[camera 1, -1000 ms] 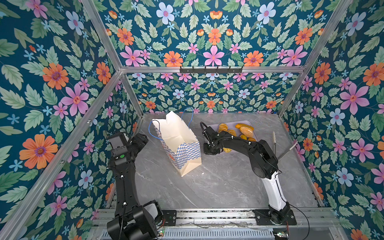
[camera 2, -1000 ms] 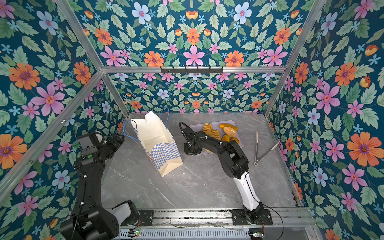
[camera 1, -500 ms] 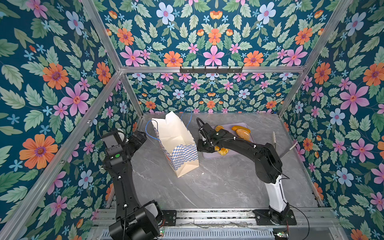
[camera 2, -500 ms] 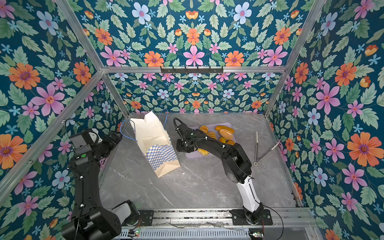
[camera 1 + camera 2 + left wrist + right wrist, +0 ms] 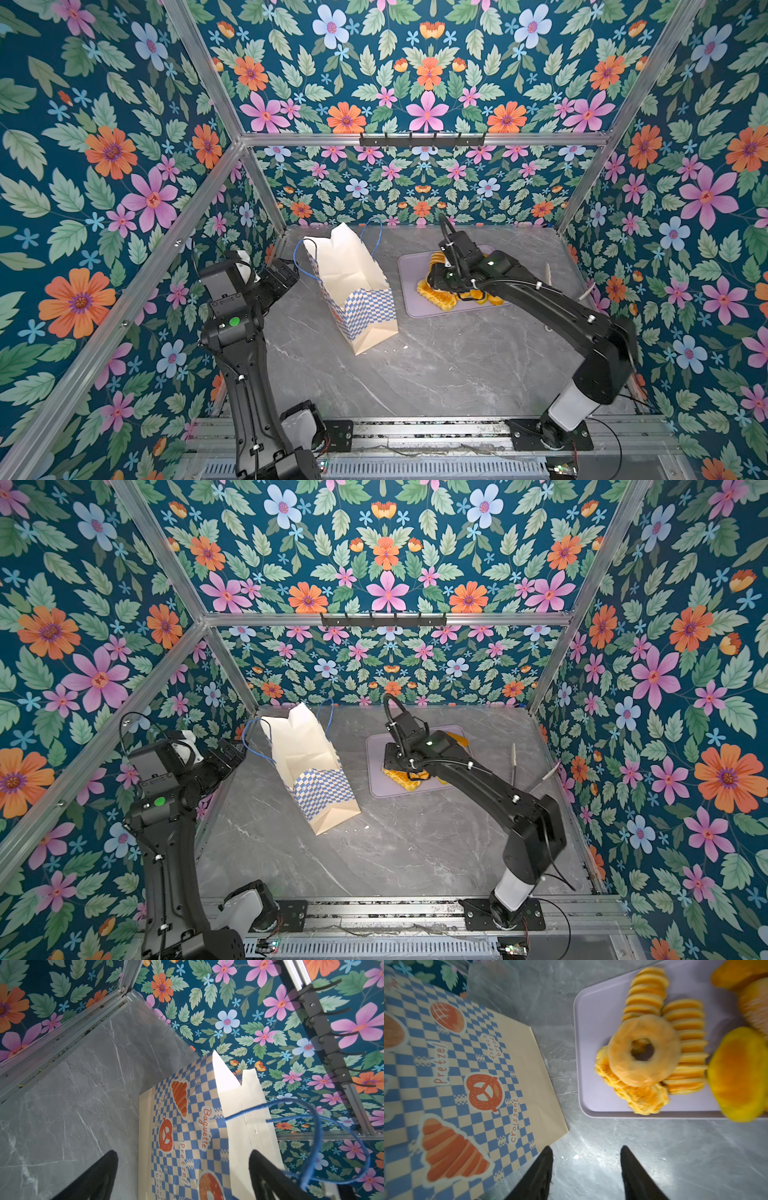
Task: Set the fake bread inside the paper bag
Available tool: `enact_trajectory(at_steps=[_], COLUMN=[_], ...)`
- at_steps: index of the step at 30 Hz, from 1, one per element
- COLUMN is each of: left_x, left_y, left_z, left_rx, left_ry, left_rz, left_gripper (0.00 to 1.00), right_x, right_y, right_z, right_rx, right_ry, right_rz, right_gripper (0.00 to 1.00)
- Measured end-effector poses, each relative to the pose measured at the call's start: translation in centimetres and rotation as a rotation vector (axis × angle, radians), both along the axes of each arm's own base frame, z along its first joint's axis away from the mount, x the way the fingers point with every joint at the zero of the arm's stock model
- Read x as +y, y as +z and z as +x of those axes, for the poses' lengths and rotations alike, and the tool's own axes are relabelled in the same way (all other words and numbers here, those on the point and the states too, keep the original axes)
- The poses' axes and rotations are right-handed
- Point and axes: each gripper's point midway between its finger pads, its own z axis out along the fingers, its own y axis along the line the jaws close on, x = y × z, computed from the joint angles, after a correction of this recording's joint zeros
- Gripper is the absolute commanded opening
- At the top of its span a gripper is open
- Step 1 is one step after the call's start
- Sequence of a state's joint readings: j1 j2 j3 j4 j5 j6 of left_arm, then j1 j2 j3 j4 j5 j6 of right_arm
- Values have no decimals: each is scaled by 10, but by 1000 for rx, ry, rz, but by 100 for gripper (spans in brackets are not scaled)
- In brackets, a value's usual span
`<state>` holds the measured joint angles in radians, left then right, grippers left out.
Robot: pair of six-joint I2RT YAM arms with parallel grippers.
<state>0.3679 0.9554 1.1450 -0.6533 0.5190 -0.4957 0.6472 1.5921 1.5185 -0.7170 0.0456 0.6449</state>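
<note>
The left fingers (image 5: pixel 268 1178) stand wide apart with only air between them. Just ahead of them is the paper bag (image 5: pixel 187 1126), which stands with a lean on the grey marble bench (image 5: pixel 436 374), its mouth open. One blue cord handle (image 5: pixel 249 1111) loops out from the bag's rim close by one of these fingers; I cannot tell whether it touches.

The right fingers (image 5: pixel 637 1176) are partly apart and hold nothing, and bare bench shows between their tips. On one side of them is the bag's chequered face. On the other is the lilac tray (image 5: pixel 591 1043) carrying the fake bread (image 5: pixel 436 299). Nearest these fingers on the tray is a waffle-patterned piece (image 5: pixel 645 1099) with a ring doughnut (image 5: pixel 620 1068) lying on top. Beyond those are two ridged long rolls (image 5: pixel 685 1028) side by side, with a round bun (image 5: pixel 737 1076) at the tray's rim; this wrist view is smeared.

In both top views the right fingers hang over the tray's bag-side end, hidden beneath the wrist and apart from the bag. All the bread in sight lies on the tray.
</note>
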Motion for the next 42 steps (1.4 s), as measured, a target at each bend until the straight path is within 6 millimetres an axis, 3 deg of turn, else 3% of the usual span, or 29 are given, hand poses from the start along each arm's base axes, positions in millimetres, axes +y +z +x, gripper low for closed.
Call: enact_trajectory(at_steps=[3,8,15,20,23,29,42], left_x=[-19,-43,-49,-55,-58,-60,-66], left_y=[5,-3,-27,-34,-39,-58,-69], left_z=[-1,-6,-12,-10,-7,-2,16], left_rx=[9,46,113,129,134,154,122], left_ry=[-39,-86,-83,-99,-110,-118,-141], left_rz=[48,99,150,164,164,158,139], left_gripper=[100,100,100,100,100,100,100], right_x=[-53,-136,-244,-294,-308,-317,-350], right_y=[13,2,-47,-93,-114,-138,-164], right_z=[-1,-15,-54,-76,-80,-66,-22], right_rx=[-47,-37,50,164,220,262,305], right_ry=[-96,-256,-551,-734,-781,-757,-741], right_rz=[-22,-45,-27,14,20,-16,-164], right_gripper=[62,71,81,80,80,80,82])
